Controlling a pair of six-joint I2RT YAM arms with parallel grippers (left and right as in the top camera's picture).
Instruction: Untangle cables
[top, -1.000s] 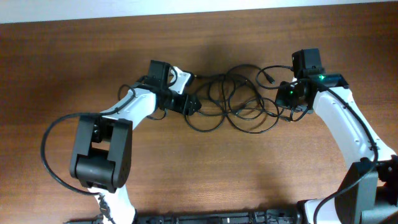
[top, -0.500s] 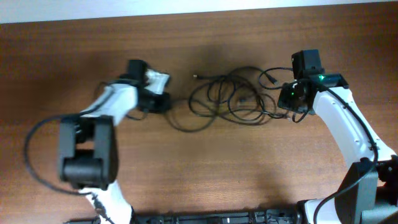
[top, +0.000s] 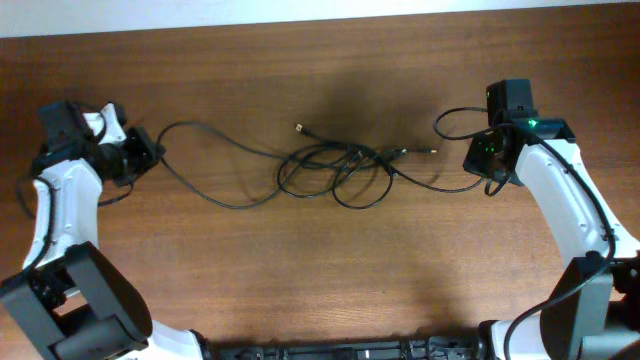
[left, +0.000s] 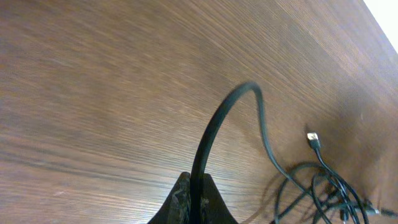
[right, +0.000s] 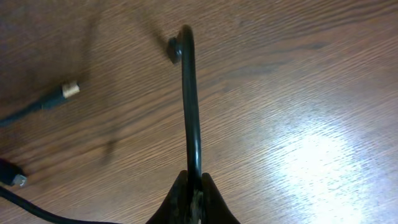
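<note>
The cables (top: 340, 170) lie as a loose black tangle mid-table, drawn out sideways. My left gripper (top: 148, 153) at the far left is shut on one strand (left: 214, 124), which arcs away from the fingers and drops back toward the tangle (left: 317, 193). At the right, my right gripper (top: 481, 160) is shut on another strand (right: 189, 99) that ends in a small plug (right: 174, 50). Loose plug ends show at the tangle's top (top: 300, 128) and right (top: 432, 152). A pale-tipped plug (right: 69, 90) lies left of the right gripper's fingers (right: 214, 202).
Brown wooden table (top: 320, 280) all round. Its far edge (top: 320, 25) runs just behind the arms, with a white surface beyond. The left arm's own thick black wire (top: 25, 200) loops near the left edge.
My left gripper has shut on a strand and swung far left, drawing it out of the tangle. The tangle has stretched flatter. The right gripper, still shut, has shifted slightly right.
</note>
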